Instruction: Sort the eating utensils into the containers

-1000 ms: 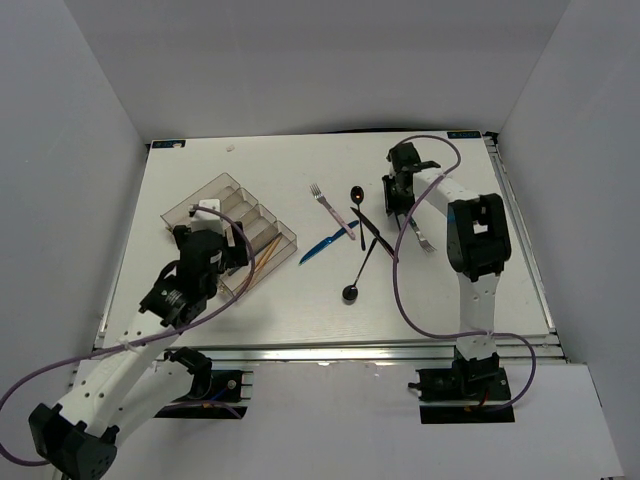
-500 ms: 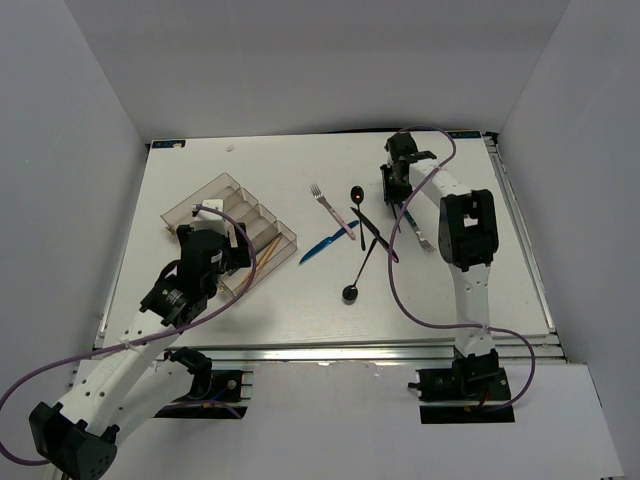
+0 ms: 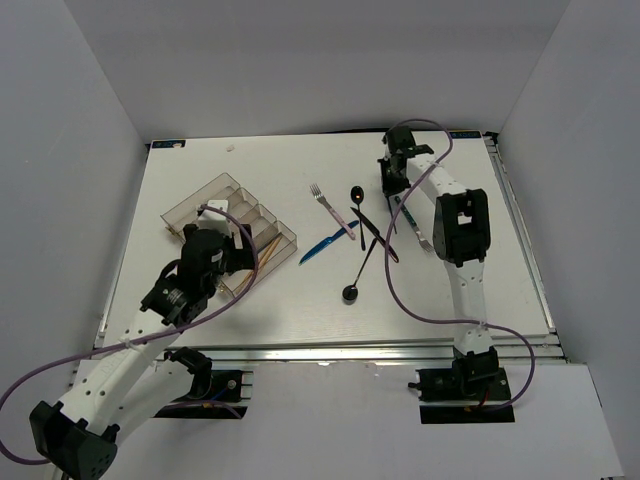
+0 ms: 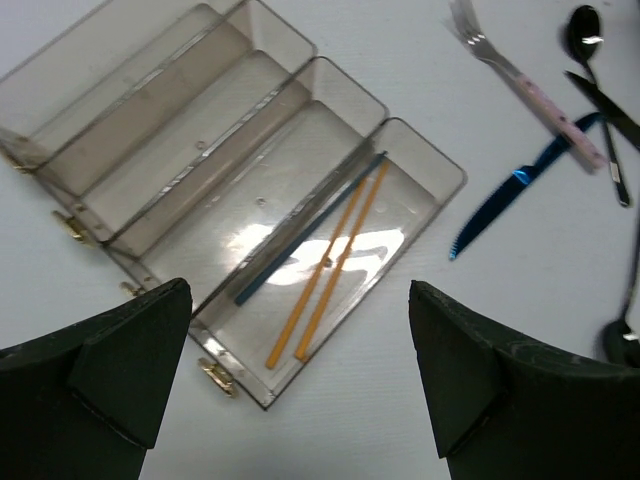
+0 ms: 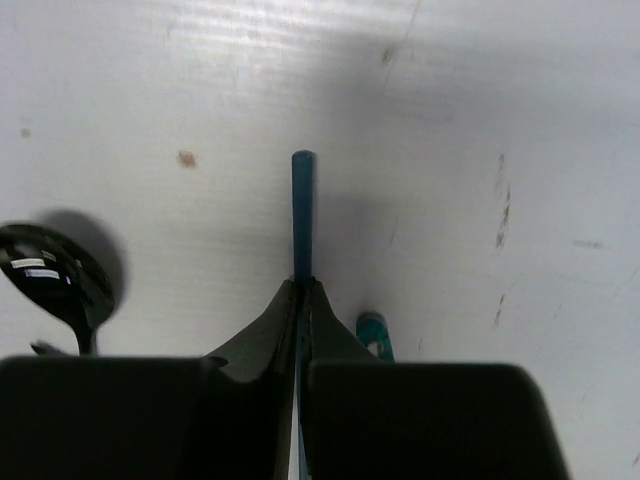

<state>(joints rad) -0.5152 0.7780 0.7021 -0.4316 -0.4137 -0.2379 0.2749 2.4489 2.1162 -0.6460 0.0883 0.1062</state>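
**Right tool (image 5: 302, 287) shut on a thin teal stick (image 5: 302, 200); left tool (image 4: 300, 330) spread wide above the organiser tray (image 4: 150, 110).**

Only the right wrist view shows the grip. The black fingers meet on the stick's slim round shaft, and its blunt end juts ahead over the scuffed white worktop (image 5: 480, 120), with a glossy black spoon (image 5: 55, 270) off to the left. The overhead view places this at the far right, well apart from the tray. The left wrist view shows the tray's contents. It is clear, smoky plastic with long parallel compartments, and the end one holds two orange sticks (image 4: 330, 265) and a dark blue stick (image 4: 300, 235) lying lengthwise. Beside the tray on the worktop lie a pink-handled silver fork (image 4: 520, 70) and a shiny blue knife (image 4: 510, 195).
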